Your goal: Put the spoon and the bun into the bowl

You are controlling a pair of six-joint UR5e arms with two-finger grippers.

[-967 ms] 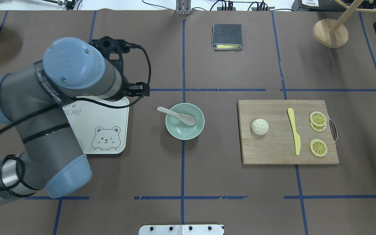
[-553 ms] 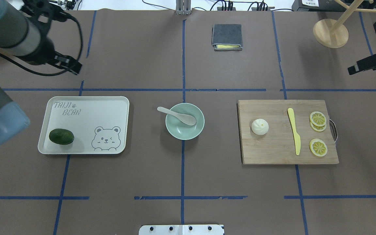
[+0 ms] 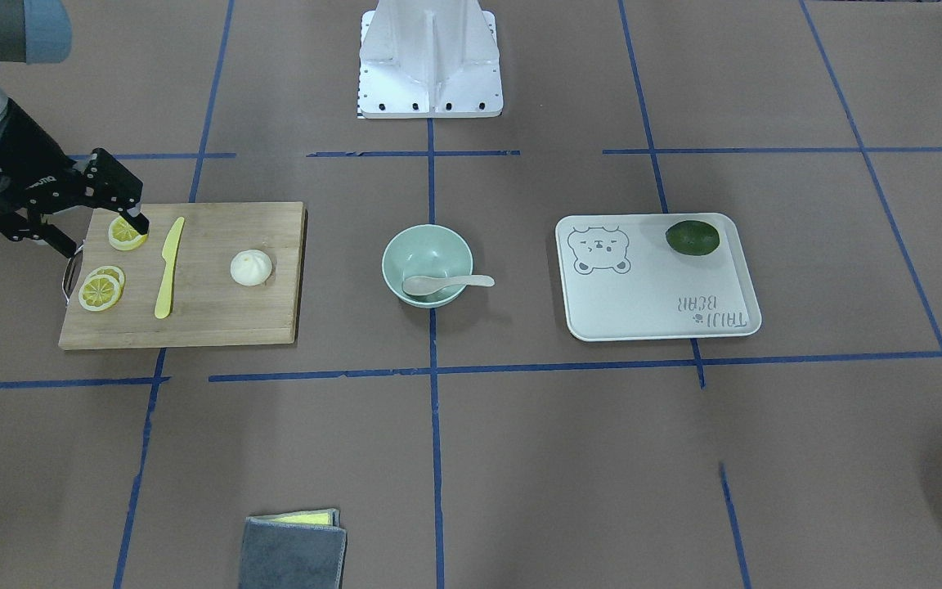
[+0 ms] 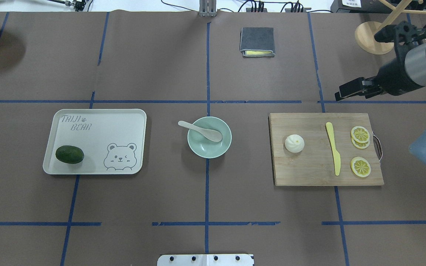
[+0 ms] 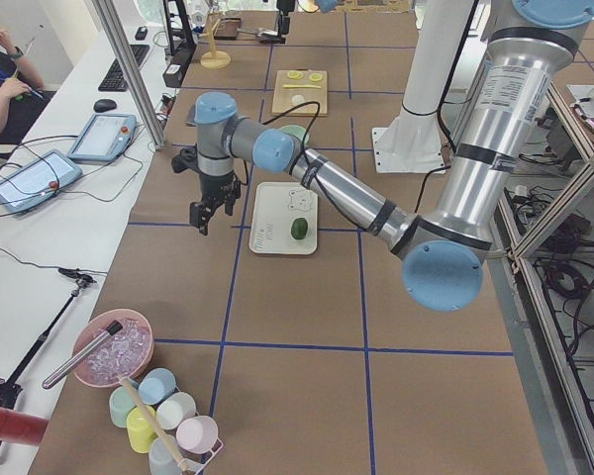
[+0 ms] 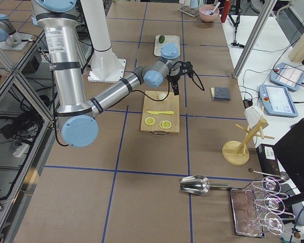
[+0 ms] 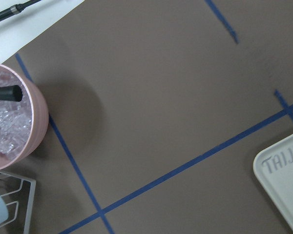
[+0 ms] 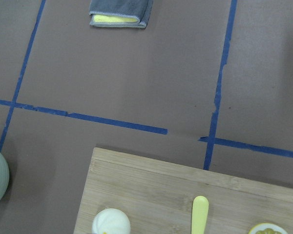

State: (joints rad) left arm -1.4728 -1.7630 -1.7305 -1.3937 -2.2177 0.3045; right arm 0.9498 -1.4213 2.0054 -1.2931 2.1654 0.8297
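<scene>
Left gripper (image 5: 206,206): jaws apart, empty
Right gripper (image 3: 105,233): jaws apart, empty, masking lemon slice (image 3: 121,239)
Spoon (image 4: 200,130): in bowl (image 4: 207,150), handle overhanging 10 o'clock
Bun (image 4: 294,143): cutting board (image 4: 309,166), 3 o'clock of bowl, apart

Spoon (image 4: 200,130) in bowl (image 4: 206,148); bun (image 4: 294,143) on board (image 4: 309,170)

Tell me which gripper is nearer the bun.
Right. The right gripper hovers past the bun's cutting board; the left gripper is far beyond the tray, near the table's left end.
</scene>
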